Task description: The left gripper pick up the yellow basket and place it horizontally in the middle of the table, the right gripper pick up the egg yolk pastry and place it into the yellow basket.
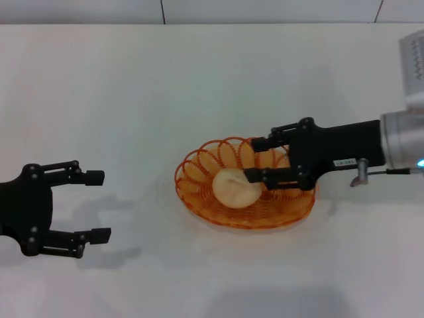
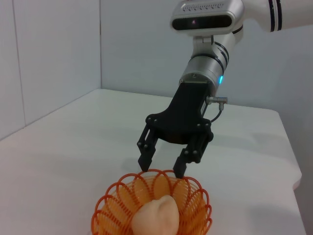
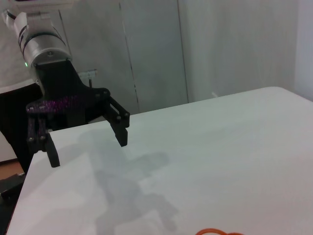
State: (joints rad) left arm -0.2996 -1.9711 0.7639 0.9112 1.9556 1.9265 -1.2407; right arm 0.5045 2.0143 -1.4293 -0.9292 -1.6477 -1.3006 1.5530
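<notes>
Left gripper (image 1: 99, 206) idles wide-jawed, well left of the yellow basket (image 1: 199, 199).
Right gripper (image 1: 250, 159), jaws parted over the egg yolk pastry (image 1: 235, 188) inside the basket, should draw back to the right, clearing the rim.

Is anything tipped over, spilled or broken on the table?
No, nothing stands out. The yellow basket sits flat on the table with the egg yolk pastry whole inside it. The right gripper is open beside the pastry; the left gripper is open, off to the side.
</notes>
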